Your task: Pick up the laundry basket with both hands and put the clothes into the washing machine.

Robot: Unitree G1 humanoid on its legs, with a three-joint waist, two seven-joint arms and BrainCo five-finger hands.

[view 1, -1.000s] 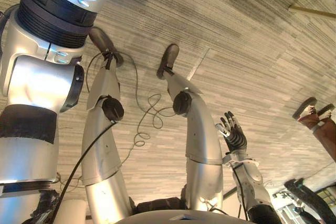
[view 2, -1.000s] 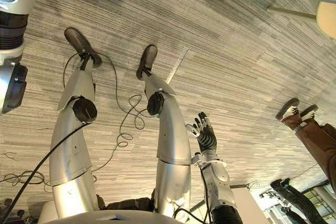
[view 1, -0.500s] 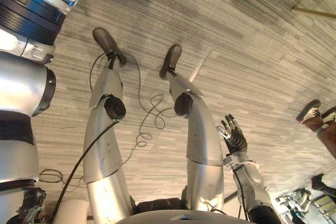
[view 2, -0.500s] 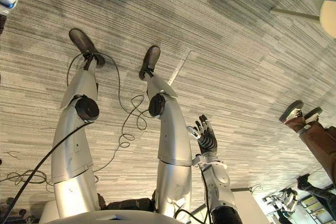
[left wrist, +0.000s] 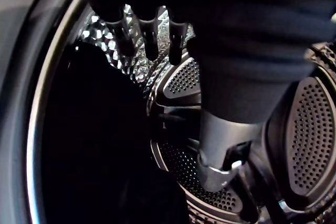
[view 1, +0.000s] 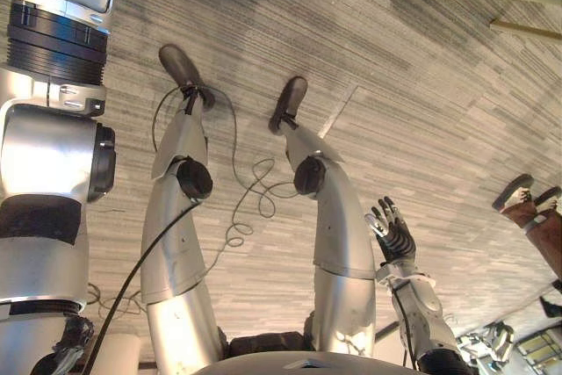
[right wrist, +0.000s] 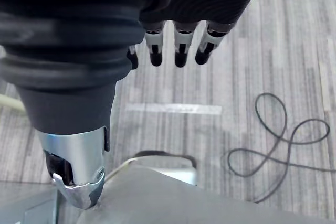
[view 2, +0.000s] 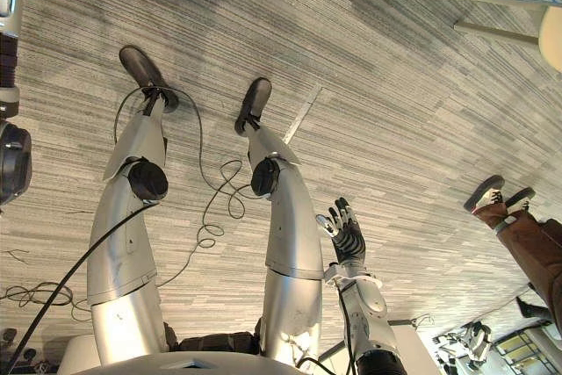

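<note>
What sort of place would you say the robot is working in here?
Probably an indoor lab or office-style test room rather than a home laundry: a striped grey carpet floor, a perforated steel washing machine drum seen close up, and a person's shoes nearby.

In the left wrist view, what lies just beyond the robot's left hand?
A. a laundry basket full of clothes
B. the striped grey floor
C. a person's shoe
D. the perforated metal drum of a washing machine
D: beyond the left hand, whose fingers are straight and hold nothing, the view shows the shiny perforated drum with its dimpled metal wall.
</note>
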